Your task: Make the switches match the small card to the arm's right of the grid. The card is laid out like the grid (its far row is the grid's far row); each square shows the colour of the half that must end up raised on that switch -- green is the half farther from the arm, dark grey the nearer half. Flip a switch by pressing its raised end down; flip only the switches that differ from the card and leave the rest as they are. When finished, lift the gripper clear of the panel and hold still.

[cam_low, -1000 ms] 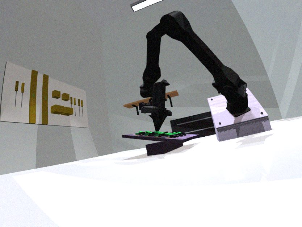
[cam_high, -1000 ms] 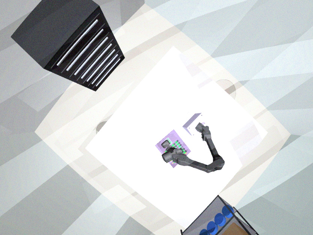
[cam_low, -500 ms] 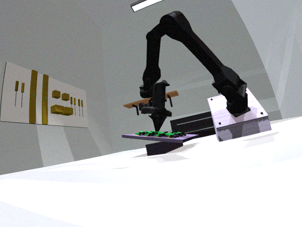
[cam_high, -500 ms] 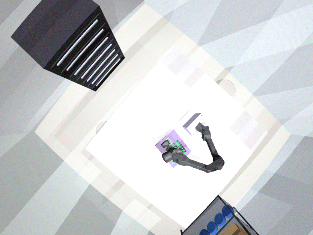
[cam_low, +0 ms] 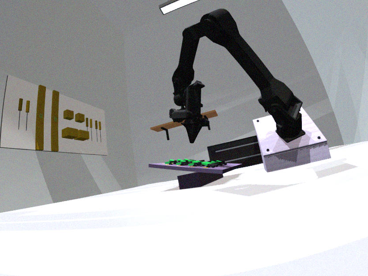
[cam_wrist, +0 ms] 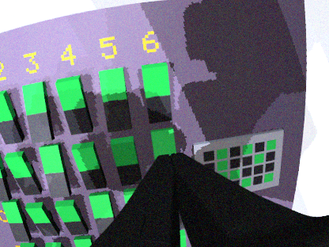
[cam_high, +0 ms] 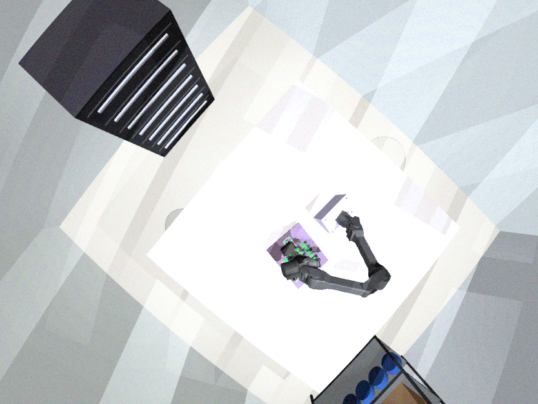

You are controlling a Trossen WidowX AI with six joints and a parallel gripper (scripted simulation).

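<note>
The purple panel (cam_high: pixel 299 228) (cam_low: pixel 157 166) (cam_wrist: pixel 79 24) carries rows of green-and-dark rocker switches, with yellow column numbers along its far edge. The far-row switches under 5 (cam_wrist: pixel 112 83) and 6 (cam_wrist: pixel 155 79) show fully. Which halves are raised is hard to tell for several switches. The card (cam_high: pixel 287 240) (cam_wrist: pixel 280 158) lies right of the grid; its far row reads dark, green, dark, green, dark, green. The fingers hide its lower left part. My gripper (cam_low: pixel 192 141) (cam_wrist: pixel 171 165) is shut and empty, above the panel. In the wrist view its tips overlap the column 6, second-row switch (cam_wrist: pixel 163 140).
The arm's pale base block (cam_high: pixel 329 206) (cam_low: pixel 294 157) stands beside the panel. A dark drawer cabinet (cam_high: pixel 108 56) and a rack with blue round items (cam_high: pixel 378 377) stand farther off. A wooden shelf (cam_low: pixel 166 126) and a tool board (cam_low: pixel 17 139) show in the background.
</note>
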